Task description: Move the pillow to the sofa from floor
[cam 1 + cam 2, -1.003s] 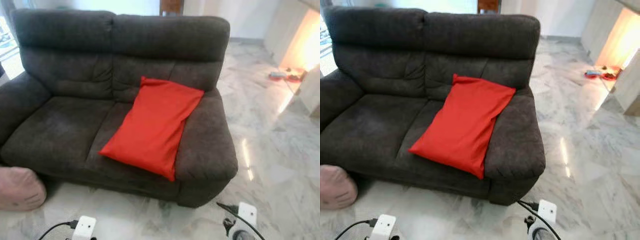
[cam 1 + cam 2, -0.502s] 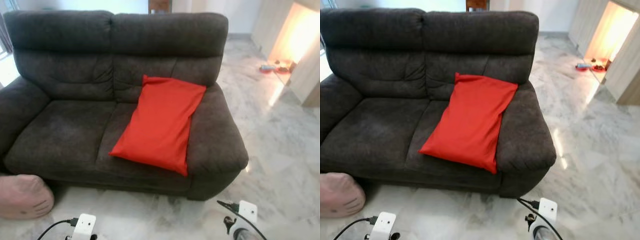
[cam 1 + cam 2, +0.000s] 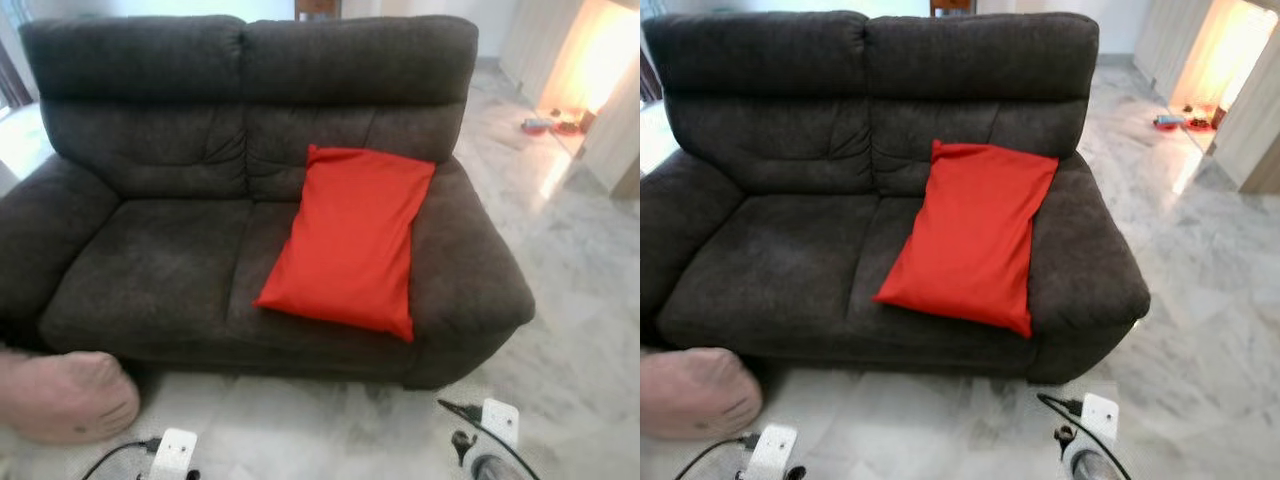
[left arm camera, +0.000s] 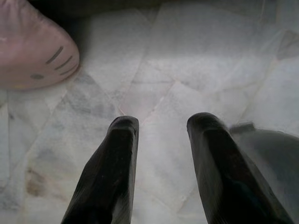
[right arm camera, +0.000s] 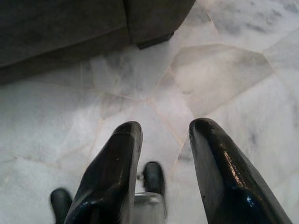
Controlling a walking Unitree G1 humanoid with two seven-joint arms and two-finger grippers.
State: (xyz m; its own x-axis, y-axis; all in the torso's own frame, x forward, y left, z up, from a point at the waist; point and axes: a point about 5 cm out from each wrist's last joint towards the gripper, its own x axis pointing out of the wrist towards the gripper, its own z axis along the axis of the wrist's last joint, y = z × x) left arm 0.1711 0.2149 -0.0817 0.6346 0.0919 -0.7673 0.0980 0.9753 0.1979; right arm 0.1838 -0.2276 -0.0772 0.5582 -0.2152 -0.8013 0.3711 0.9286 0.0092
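A red pillow (image 3: 355,239) lies slanted on the right seat of the dark grey sofa (image 3: 150,250), its top leaning on the backrest. A pink pillow (image 3: 65,395) with a drawn face rests on the marble floor by the sofa's front left corner, also close ahead of my left gripper (image 4: 161,123), which hangs open above the floor. My right gripper (image 5: 163,128) is open too, hanging over bare floor near the sofa's right front corner (image 5: 154,21). Both wrists (image 3: 172,452) (image 3: 497,425) sit low at the bottom of the eye views.
Grey-white marble floor (image 3: 590,270) stretches to the right of the sofa. A lit doorway with small red and blue items (image 3: 548,125) on the floor is at the far right. My own foot (image 5: 152,179) is below the right gripper.
The camera has moved sideways to the left and the sofa and pillows have shifted right. More of the pink pillow has come into view at the lower left. Both arms hang as before.
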